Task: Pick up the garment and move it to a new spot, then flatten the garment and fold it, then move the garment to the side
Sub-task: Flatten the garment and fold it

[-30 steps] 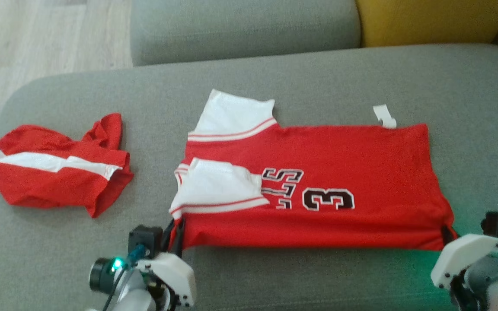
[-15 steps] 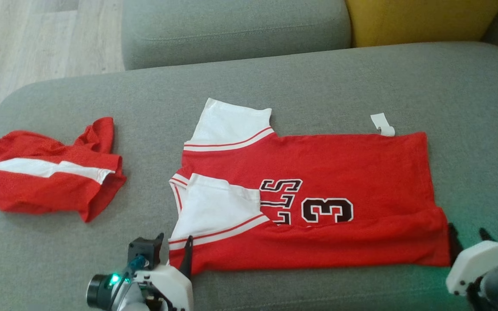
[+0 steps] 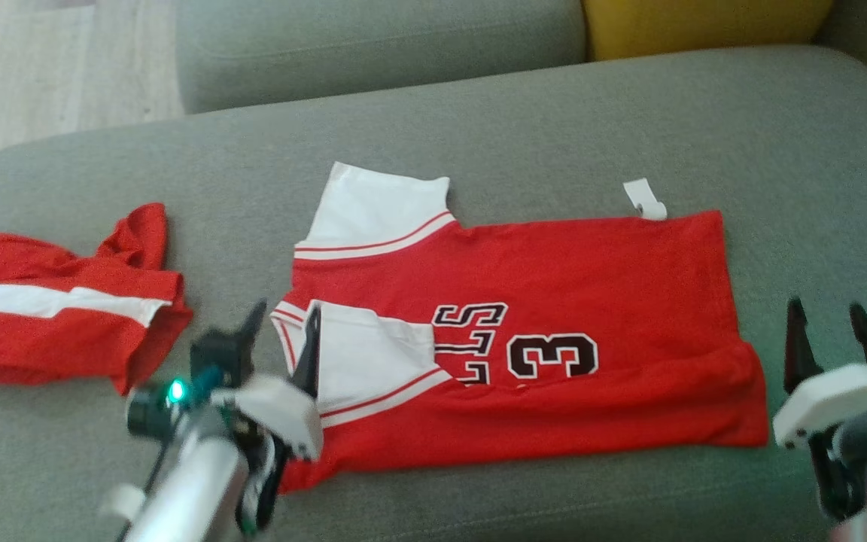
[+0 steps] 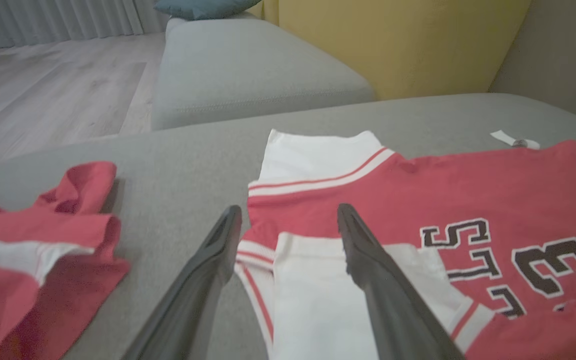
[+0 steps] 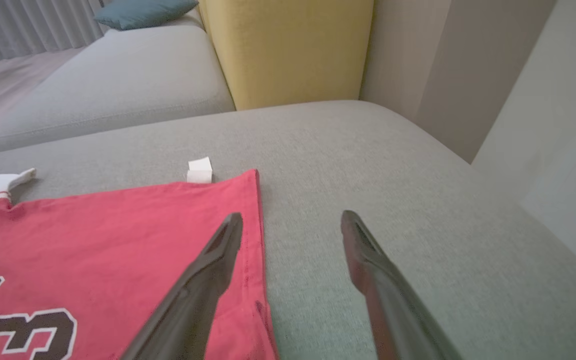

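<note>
The left gripper is seen with its jaws spread wide and nothing held. In the left wrist view its fingers straddle the collar-end corner of the red jersey, over the folded white sleeve. The right gripper is likewise wide and empty. It is placed just off the jersey's hem end, at 3 o'clock from the cloth, and in its own wrist view one finger lies over the red edge and the other over bare upholstery.

The jersey is laid flat, folded lengthwise, in the middle of the grey sofa seat. A white tag is seen at its far edge, toward 1 o'clock. At 9 o'clock from the left gripper, a second red garment with a white stripe is bunched, apart from the jersey. At 12 o'clock a grey cushion is found, with a yellow cushion at 1 o'clock and wooden floor at 11 o'clock. Nothing is set between either gripper and the jersey.

A second ago, both grippers were closed on the near corners of the jersey and its near edge was drawn taut. That edge has since been released and lies slack with a soft ridge, and both grippers have been raised. The camera itself has shifted.
</note>
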{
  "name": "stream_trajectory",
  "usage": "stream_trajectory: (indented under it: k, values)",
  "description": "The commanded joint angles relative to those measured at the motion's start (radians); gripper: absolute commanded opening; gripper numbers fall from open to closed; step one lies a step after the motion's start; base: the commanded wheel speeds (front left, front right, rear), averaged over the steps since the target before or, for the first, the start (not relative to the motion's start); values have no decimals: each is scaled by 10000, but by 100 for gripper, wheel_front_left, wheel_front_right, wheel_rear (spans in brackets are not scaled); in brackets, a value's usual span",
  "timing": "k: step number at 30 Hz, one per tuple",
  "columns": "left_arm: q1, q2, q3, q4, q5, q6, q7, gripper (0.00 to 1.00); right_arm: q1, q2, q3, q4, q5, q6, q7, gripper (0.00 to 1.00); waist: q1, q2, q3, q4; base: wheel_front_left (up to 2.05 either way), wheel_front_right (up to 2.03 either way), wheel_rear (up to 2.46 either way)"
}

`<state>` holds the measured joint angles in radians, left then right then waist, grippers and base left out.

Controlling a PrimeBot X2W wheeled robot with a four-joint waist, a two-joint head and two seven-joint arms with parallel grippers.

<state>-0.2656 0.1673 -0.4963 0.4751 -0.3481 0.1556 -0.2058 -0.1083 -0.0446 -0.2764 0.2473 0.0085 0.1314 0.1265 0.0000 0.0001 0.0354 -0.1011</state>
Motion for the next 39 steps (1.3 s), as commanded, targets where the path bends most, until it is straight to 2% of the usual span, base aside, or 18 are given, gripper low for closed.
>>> stream_trajectory:
  k: [1,4,8,13,16,19,24,30,39]
  values:
    - [-828,286,445,-391,54,-86,-79,100,-611,-91,340,-400,4,-7,-163,100,0,-1,144,-134,0,0,0]
    - [-1737,530,265,-463,201,-531,323,100,-1077,-113,782,-446,33,-7,-334,100,0,-1,455,-360,0,0,0]
    - [-3231,899,47,-135,290,-1367,1118,100,-1821,-210,1404,-502,84,-7,-430,100,0,-1,1008,-691,0,0,0]
    - [-5263,1491,-187,850,419,-2412,1827,100,-2887,-344,2162,-596,253,-7,-466,100,0,-1,1882,-1237,0,0,0]
    - [-6425,1814,-468,1684,321,-2741,2449,100,-3455,-425,2485,-665,344,-7,-515,100,0,-1,2377,-1520,0,0,0]
    - [-7387,2088,-929,2505,-18,-2846,3216,100,-3903,-459,2770,-746,435,-7,-548,100,0,-1,2802,-1798,0,0,0]
    - [-8483,2746,-2399,3259,-994,-2859,4216,100,-4350,-463,3163,-907,564,-7,-564,100,0,-1,3332,-2192,0,0,0]
    - [-9206,3297,-3299,4105,-1400,-2860,4499,100,-4524,-388,3443,-1121,681,-7,-618,100,0,-1,3747,-2493,0,0,0]
    - [-9543,3241,-4204,4931,-2156,-2862,4440,100,-4324,-334,3456,-1164,775,-7,-668,100,0,-1,3974,-2582,0,0,0]
